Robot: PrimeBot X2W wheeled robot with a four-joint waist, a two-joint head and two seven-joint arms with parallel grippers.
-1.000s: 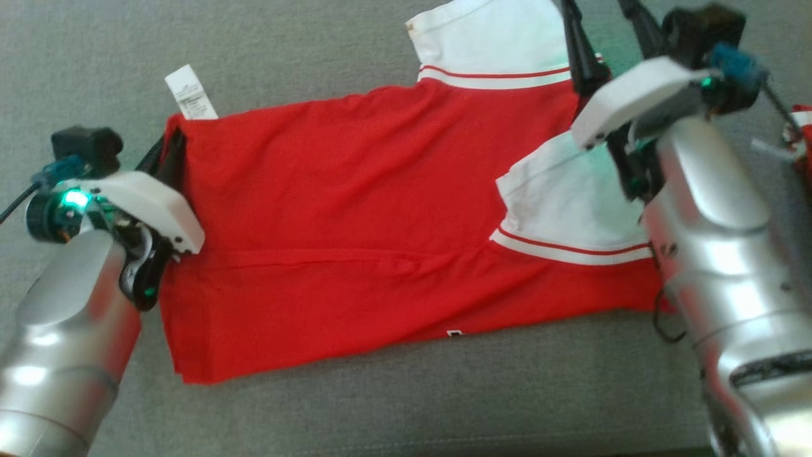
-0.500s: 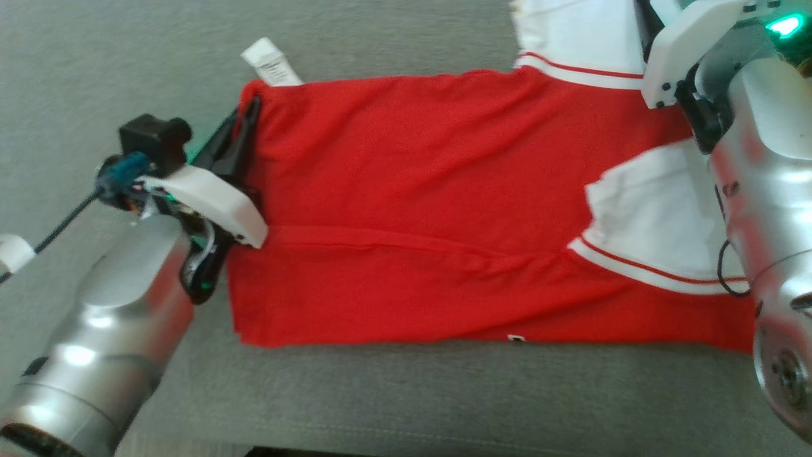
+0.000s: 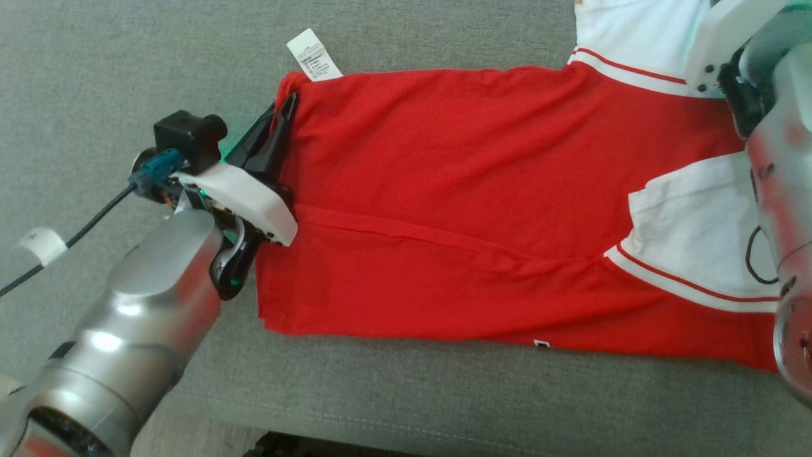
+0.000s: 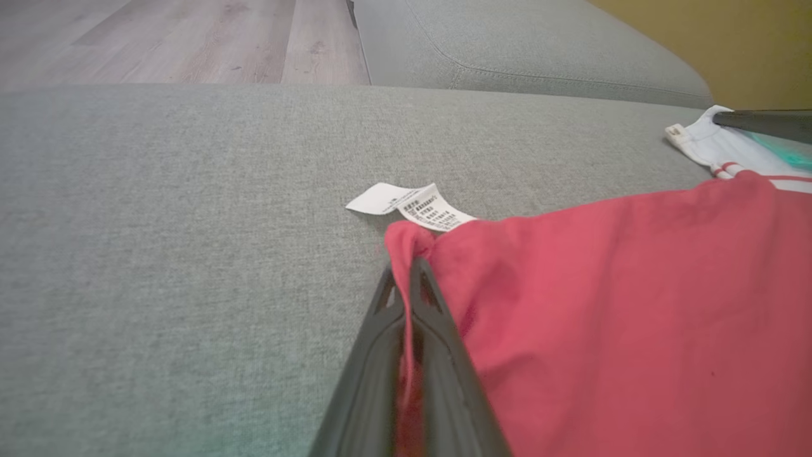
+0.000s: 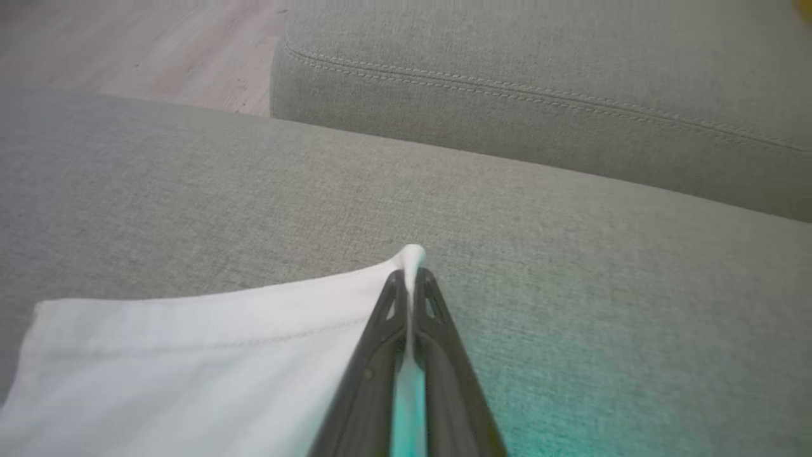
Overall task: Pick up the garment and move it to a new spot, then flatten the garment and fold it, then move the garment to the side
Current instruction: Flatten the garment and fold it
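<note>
garment (image 3: 444, 190) lies flat on grey cushion (image 3: 127, 63). left gripper (image 4: 406, 279) pinches its red corner beside the label (image 4: 419, 209). right gripper (image 5: 411, 282) pinches a white sleeve (image 5: 190, 355) at its edge.

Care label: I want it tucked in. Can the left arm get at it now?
Probably, for reach: the care label lies bare on the cushion just past the left tool. But that tool is shut on the garment, so it must release first.

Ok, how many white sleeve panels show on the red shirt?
2. The far sleeve panel lies at the right end of the shirt, pinched by the right gripper; the near sleeve panel is folded onto the red body. The right arm partly hides both.
</note>
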